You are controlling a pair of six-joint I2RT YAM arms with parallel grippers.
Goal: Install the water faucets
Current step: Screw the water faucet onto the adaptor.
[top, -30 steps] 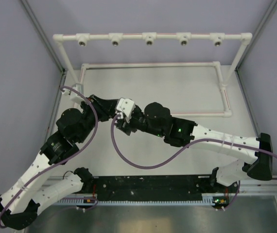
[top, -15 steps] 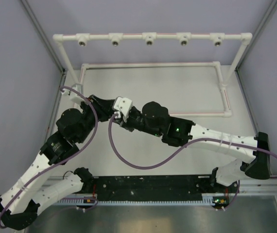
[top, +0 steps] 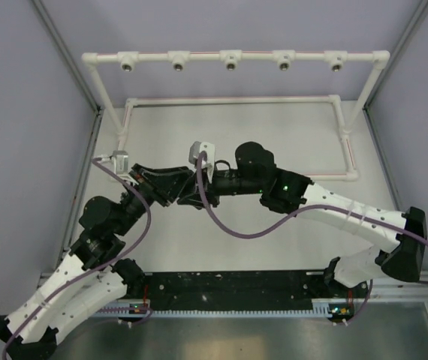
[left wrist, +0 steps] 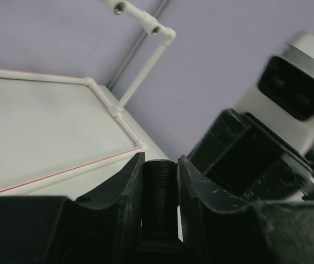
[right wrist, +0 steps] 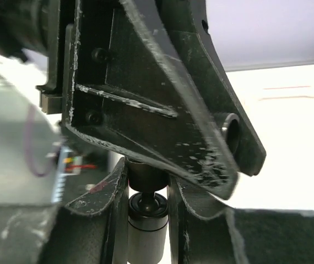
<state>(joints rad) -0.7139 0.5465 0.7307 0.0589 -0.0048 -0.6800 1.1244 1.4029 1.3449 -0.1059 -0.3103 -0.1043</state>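
Note:
A black water faucet (left wrist: 160, 184) stands between the fingers of my left gripper (left wrist: 160, 165), which is shut on it. Its other end is a dark knob (right wrist: 146, 171) above a pale cylinder (right wrist: 146, 234), and my right gripper (right wrist: 147, 187) presses on both sides of that end. The two grippers meet tip to tip above the middle of the table: left gripper (top: 184, 189), right gripper (top: 199, 196). The faucet itself is hidden between them in the top view. The left gripper's black body (right wrist: 157, 110) fills the upper part of the right wrist view.
A white pipe frame (top: 230, 55) with several metal-ringed sockets stands along the back. Its rectangular base (top: 229, 99) lies on the table and also shows as the pipe frame (left wrist: 140, 77) in the left wrist view. Purple cables (top: 229, 229) hang beneath both arms. Grey walls close in on both sides.
The right gripper has closed its jaws around the faucet's free end, and its wrist has rolled. The left arm's elbow has dropped toward the near edge. The meeting point has shifted slightly right.

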